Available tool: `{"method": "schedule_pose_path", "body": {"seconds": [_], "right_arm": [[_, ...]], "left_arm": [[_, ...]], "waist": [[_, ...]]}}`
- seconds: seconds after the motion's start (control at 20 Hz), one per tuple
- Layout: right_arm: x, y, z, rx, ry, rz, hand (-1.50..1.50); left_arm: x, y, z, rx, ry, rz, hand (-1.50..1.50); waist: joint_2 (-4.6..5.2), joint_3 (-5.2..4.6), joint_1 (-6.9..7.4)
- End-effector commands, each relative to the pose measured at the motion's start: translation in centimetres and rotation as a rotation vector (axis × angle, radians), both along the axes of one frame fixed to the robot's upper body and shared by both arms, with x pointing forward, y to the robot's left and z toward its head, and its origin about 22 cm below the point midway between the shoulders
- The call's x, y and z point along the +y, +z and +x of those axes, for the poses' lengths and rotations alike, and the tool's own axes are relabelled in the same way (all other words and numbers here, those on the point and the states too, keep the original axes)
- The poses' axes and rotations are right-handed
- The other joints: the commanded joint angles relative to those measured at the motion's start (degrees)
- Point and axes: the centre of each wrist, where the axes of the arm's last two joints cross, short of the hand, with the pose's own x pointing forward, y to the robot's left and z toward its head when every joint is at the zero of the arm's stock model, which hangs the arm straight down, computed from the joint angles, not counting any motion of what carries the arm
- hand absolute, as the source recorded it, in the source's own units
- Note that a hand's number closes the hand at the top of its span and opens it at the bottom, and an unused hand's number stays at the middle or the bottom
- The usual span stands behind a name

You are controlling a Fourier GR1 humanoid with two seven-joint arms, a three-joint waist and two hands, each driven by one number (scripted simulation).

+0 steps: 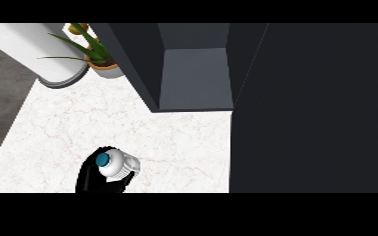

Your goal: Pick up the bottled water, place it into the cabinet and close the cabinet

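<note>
The bottled water (118, 165) is a white ribbed bottle with a blue cap, seen from above near the counter's front left. My left hand (87, 177) comes in from the lower edge and is curled round it, hiding its lower part. The dark cabinet (196, 77) stands open at the back, its grey inner shelf bare, well beyond and to the right of the bottle. Its wide dark door (303, 110) fills the right side of the view. My right hand does not show.
A potted green plant (100, 60) stands at the back left beside the cabinet. A large white cylinder (37, 50) lies further left. White marble counter (148, 125) stretches between the bottle and the cabinet.
</note>
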Motion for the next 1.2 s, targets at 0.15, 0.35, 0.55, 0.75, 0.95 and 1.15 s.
{"method": "schedule_pose_path", "body": {"seconds": [0.15, 0.35, 0.55, 0.75, 0.95, 1.15], "right_arm": [[-0.6, 1.7, 0.1, -0.044, -0.007, -0.007, -1.5], [0.2, 2.0, -0.6, -0.039, -0.004, 0.012, -1.5], [0.3, 2.4, 0.0, -0.026, 0.006, -0.004, -1.5], [-0.2, 1.6, 0.2, -0.042, 0.0, 0.012, -1.5], [0.1, 2.6, -0.7, -0.017, -0.004, 0.016, -1.5], [0.9, 2.9, -0.4, -0.055, -0.01, 0.033, -1.5]], "left_arm": [[-2.9, -0.4, 1.6, -0.037, -0.02, -0.069, 1.5], [-2.1, -0.3, 1.3, -0.048, 0.046, -0.064, 1.5], [-3.3, 0.7, 3.0, -0.087, 0.006, -0.05, 1.5], [-5.4, 2.1, 4.2, -0.096, -0.045, -0.112, 1.5], [-7.5, 4.6, 6.5, -0.093, -0.074, -0.111, 1.5], [-9.2, 7.7, 9.1, -0.079, -0.109, -0.106, 1.5]], "waist": [[0.74, -1.68, -0.58], [0.55, -1.65, -0.56], [0.74, -1.65, 0.06], [0.52, -1.58, 0.19], [0.42, -1.57, -0.15], [0.51, -1.59, 0.07]]}}
